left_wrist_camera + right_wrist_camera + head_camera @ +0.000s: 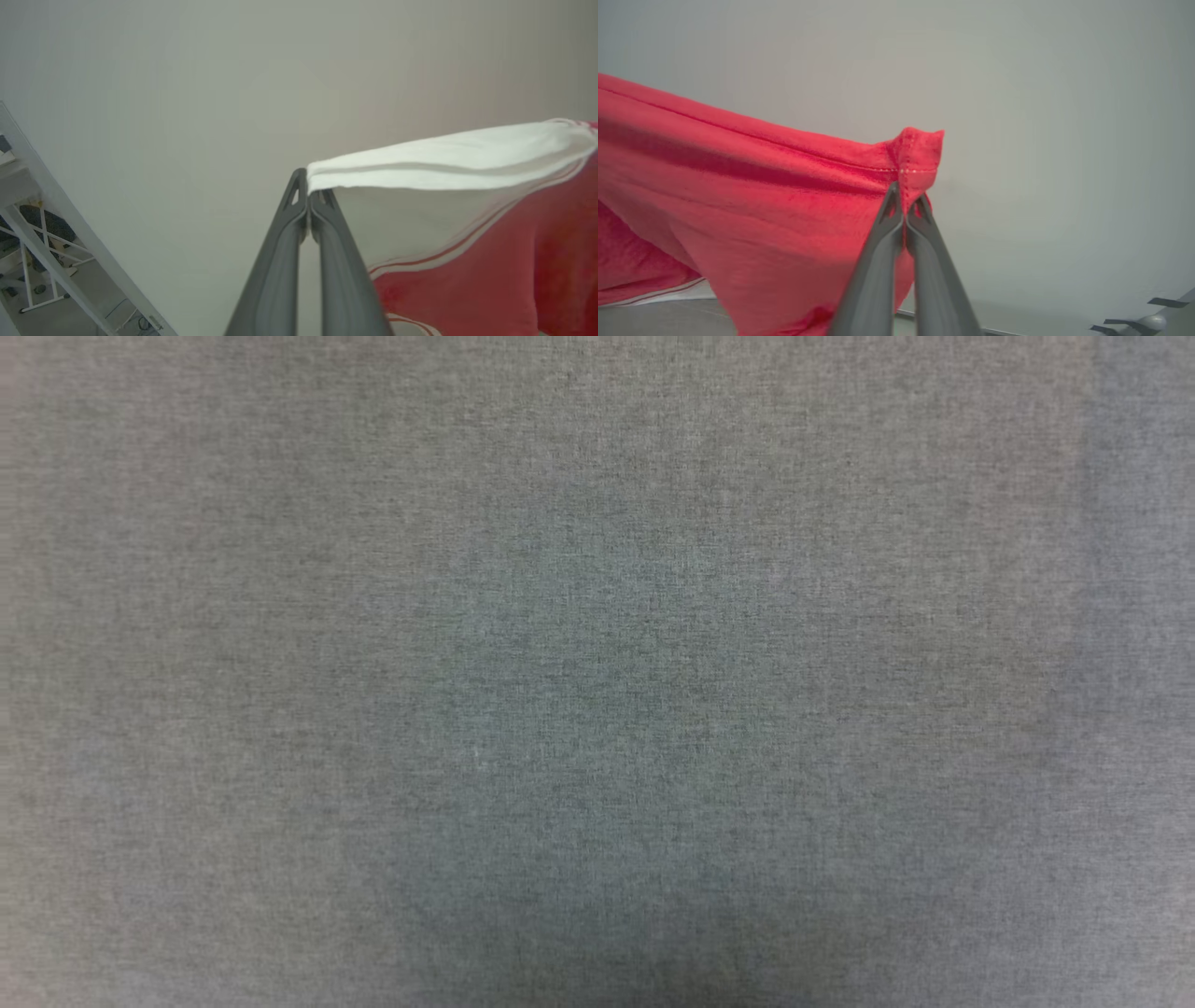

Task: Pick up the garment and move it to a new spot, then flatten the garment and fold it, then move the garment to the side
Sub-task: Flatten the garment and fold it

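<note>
In the head view we look down on a grey, finely woven surface (597, 672), which we take to be the table top. It is too close and too plain to say more.

In the left wrist view, the left end effector (308, 186) is clenched, its 2 dark fingers pressed together on the edge of the white sleeve (444, 161) of the shirt (504, 270). The sleeve stretches away to the right of that view and the red body hangs beneath it, edged with striped trim. A pale wall stands behind, with a white frame (46, 224) at the lower left.

In the right wrist view, the right end effector (906, 200) is likewise clenched, pinching a stitched red hem corner (920, 149). From there the red cloth runs taut to the left and sags below.

So the shirt is up in the air, gripped at 2 points and spread between them. We judge this to be step 1, the carry to a new spot, or the spreading just ahead of flattening; we cannot tell which. The next move calls for firm pinches, tension across the cloth, and both arms lowering evenly so the shirt lands on the table without bunching.
</note>
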Controlling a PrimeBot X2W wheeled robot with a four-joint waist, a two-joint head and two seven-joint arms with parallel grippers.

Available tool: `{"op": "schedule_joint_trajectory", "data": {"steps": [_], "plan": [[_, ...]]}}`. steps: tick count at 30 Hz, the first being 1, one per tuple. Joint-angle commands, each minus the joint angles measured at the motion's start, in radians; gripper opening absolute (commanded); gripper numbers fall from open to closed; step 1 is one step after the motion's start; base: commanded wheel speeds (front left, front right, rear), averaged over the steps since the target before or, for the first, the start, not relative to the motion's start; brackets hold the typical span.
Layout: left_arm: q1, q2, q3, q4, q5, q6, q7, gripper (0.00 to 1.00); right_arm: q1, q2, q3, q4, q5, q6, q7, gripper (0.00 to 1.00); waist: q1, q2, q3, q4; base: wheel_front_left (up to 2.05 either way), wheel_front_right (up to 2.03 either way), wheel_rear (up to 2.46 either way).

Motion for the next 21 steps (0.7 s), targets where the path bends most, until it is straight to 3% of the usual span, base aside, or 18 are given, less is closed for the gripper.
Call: {"op": "schedule_joint_trajectory", "data": {"steps": [1, 12, 21], "plan": [[0.055, -0.011, -0.002, 0.011, -0.018, 0.0, -0.018, 0.0, 0.048, -0.001, 0.016, 0.012, 0.017, -0.008, -0.015, 0.0, -0.0002, 0.0, -0.036, 0.012, 0.0, 0.0, 0.0], [0.542, -0.105, -0.011, -0.049, -0.096, 0.01, -0.057, 0.0, 0.38, 0.007, 0.15, 0.046, 0.163, -0.008, -0.074, 0.0, -0.0002, 0.0, -0.251, 0.032, 0.0, 0.0, 0.0], [0.962, -0.118, -0.029, -0.15, -0.159, 0.053, -0.048, 0.0, 0.673, -0.012, 0.218, 0.043, 0.307, -0.008, -0.075, 0.0, -0.0002, 0.0, -0.438, 0.05, 0.0, 0.0, 0.0]]}}
